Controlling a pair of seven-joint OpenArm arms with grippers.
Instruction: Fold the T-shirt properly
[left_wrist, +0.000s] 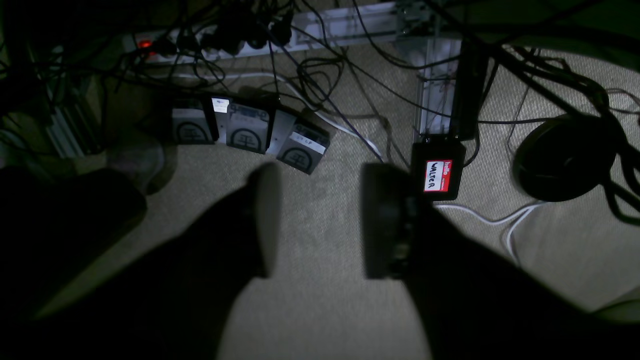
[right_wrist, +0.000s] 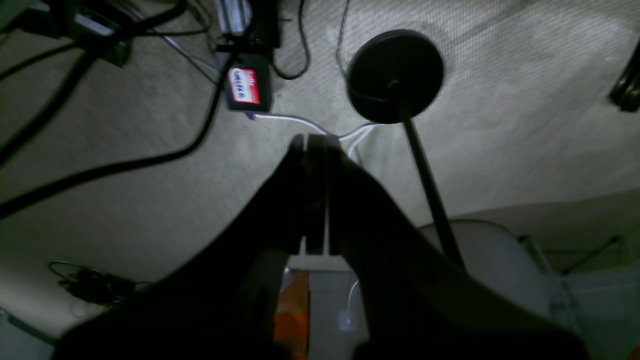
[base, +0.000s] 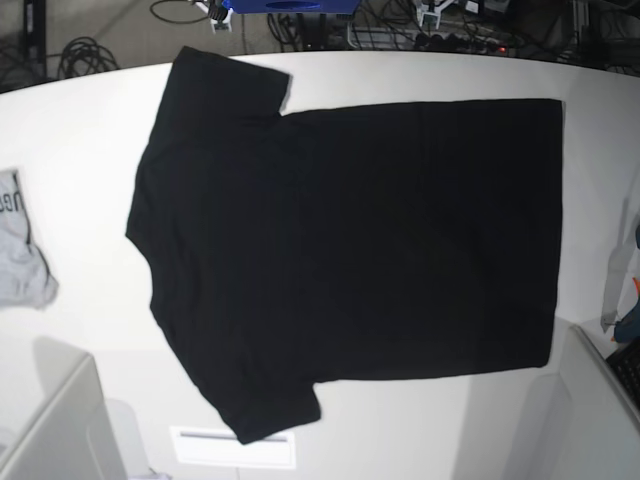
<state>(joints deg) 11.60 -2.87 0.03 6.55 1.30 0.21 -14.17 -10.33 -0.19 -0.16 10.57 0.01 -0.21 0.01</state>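
Observation:
The black T-shirt (base: 350, 260) lies spread flat on the white table (base: 90, 120) in the base view, plain side up, collar end to the left and hem to the right. One sleeve points to the far left corner, the other to the near edge. No gripper shows in the base view. In the left wrist view my left gripper (left_wrist: 320, 220) is open and empty, hanging over the carpeted floor, away from the shirt. In the right wrist view my right gripper (right_wrist: 314, 145) is shut with nothing between its fingers, also over the floor.
A small grey garment (base: 20, 250) lies at the table's left edge. White arm parts (base: 60, 425) stand at both near corners. Below the grippers the floor holds cables, a power strip (left_wrist: 225, 40), a labelled black box (right_wrist: 247, 87) and a round black stand base (right_wrist: 395, 75).

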